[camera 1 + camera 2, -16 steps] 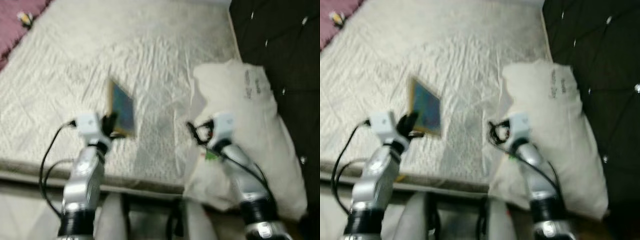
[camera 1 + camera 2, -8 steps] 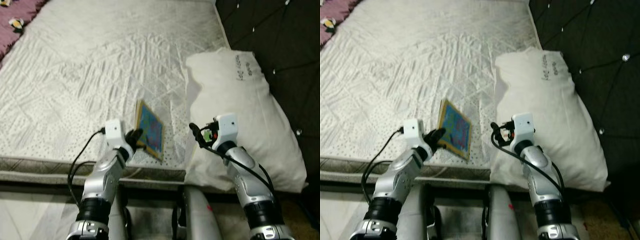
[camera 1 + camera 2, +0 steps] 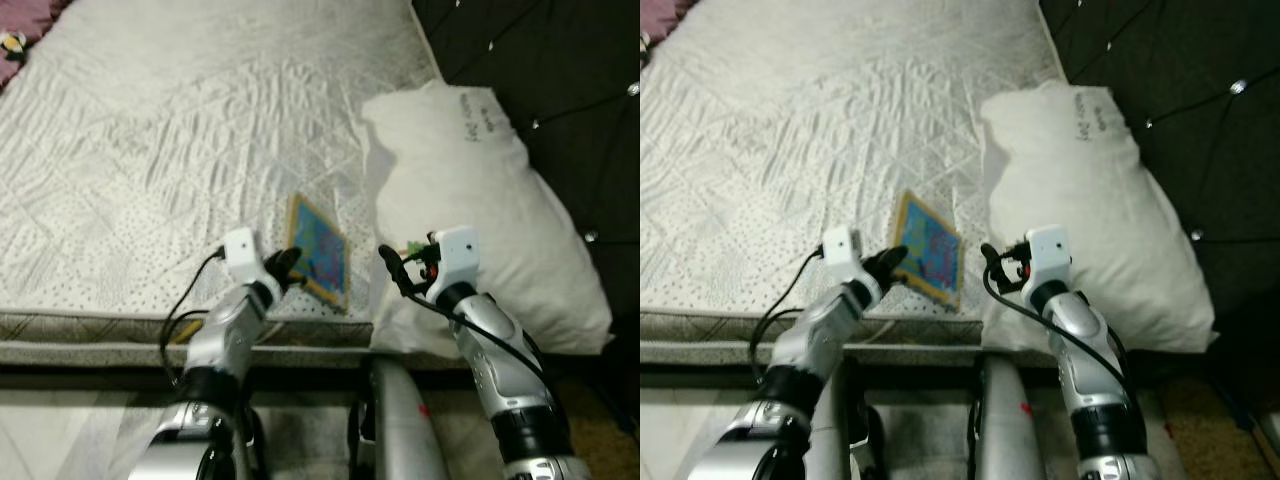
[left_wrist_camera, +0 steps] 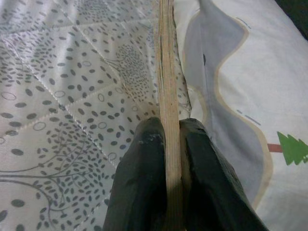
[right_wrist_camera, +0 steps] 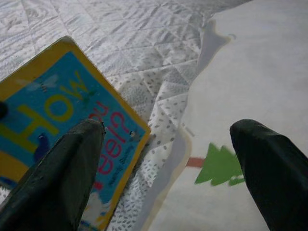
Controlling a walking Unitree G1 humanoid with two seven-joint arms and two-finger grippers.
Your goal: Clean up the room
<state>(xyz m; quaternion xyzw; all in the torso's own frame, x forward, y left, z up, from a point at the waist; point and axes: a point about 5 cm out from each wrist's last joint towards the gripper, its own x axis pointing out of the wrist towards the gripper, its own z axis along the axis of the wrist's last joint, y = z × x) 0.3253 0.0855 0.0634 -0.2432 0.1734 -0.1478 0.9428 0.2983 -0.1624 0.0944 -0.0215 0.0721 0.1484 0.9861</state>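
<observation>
Clamped edge-on in the left gripper (image 4: 166, 144), a yellow-bordered blue board book (image 3: 320, 250) is held over the white quilted mattress (image 3: 180, 130) beside the white pillow (image 3: 470, 190), right gripper (image 5: 168, 159) spread apart nearby.

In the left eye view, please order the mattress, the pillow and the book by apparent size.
1. Mattress, largest.
2. Pillow.
3. Children's book, smallest, held on edge by the left claw.

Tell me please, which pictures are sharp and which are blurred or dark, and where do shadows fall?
Left eye view: sharp, evenly lit; the grey band along the pillow's edge is a printed pattern, not a shadow.
Left wrist view: the book edge is sharp, the left gripper slightly soft.
Right wrist view: the right gripper is dark and out of focus; the book's lettering is readable.
</observation>
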